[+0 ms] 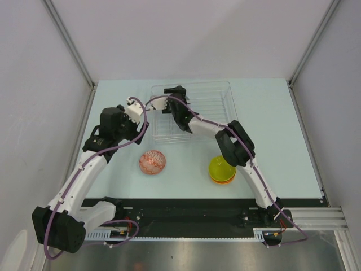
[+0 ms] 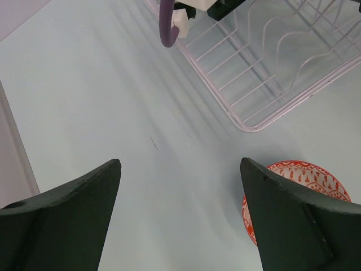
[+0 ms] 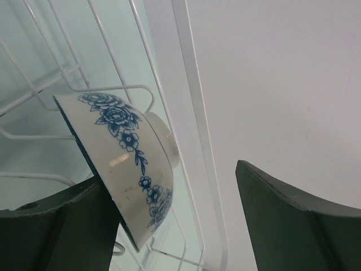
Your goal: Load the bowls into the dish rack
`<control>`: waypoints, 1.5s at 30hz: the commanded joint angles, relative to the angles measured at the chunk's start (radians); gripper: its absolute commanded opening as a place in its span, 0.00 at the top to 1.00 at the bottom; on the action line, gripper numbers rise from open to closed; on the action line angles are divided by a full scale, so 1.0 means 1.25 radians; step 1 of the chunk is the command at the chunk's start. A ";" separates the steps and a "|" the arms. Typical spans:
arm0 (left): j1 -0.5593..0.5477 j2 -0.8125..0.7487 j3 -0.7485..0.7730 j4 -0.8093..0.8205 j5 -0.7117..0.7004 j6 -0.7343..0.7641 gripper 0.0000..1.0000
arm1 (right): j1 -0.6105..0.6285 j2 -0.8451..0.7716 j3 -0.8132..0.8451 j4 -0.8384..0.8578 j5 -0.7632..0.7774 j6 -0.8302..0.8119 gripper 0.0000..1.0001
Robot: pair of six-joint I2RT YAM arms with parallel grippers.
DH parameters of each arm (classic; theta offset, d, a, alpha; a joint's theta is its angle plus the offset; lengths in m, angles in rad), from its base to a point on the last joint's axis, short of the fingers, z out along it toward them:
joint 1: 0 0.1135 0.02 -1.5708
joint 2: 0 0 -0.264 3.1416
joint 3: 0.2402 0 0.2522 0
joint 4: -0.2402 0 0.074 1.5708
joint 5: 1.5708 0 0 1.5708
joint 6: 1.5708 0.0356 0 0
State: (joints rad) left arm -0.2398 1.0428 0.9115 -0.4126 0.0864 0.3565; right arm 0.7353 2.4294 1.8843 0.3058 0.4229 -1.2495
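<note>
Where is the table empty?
Pale blue table is bare right of the white wire dish rack, and between the red patterned bowl and the yellow-green bowl stacked on an orange one. Crowded: the rack's left end, under the right arm.

The dish rack [image 1: 192,113] sits on the table [image 1: 282,130], by the middle of the far edge. A tilted bowl [image 3: 121,164] rests on its side inside the rack, close to the rack's wall. The right gripper [image 1: 172,91] is above the rack's far left corner. The left gripper [image 2: 179,164] is above the table, just left of the rack. Closer to the near edge, a single bowl [image 1: 152,162] sits left of the middle. A stack of bowls [image 1: 221,169] sits to its right.
</note>
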 commanded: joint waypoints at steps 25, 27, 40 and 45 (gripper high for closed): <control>0.014 0.047 0.032 -0.039 0.066 0.072 0.00 | -0.045 -0.133 0.320 -0.821 -0.204 0.165 0.06; 0.015 0.063 0.033 -0.070 0.083 0.084 0.00 | -0.058 -0.174 0.317 -0.852 -0.218 0.209 0.06; 0.020 0.130 0.005 -0.215 0.142 0.152 0.02 | -0.189 -0.539 0.029 -0.808 -0.412 0.468 0.06; 0.022 0.135 -0.041 -0.223 0.158 0.168 0.03 | -0.213 -0.638 -0.103 -0.791 -0.456 0.505 0.06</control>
State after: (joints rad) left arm -0.2218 1.2091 0.9031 -0.6609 0.2379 0.5243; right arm 0.4759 1.6997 1.8656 -0.7071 -0.0669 -0.6991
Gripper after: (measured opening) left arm 0.972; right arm 0.941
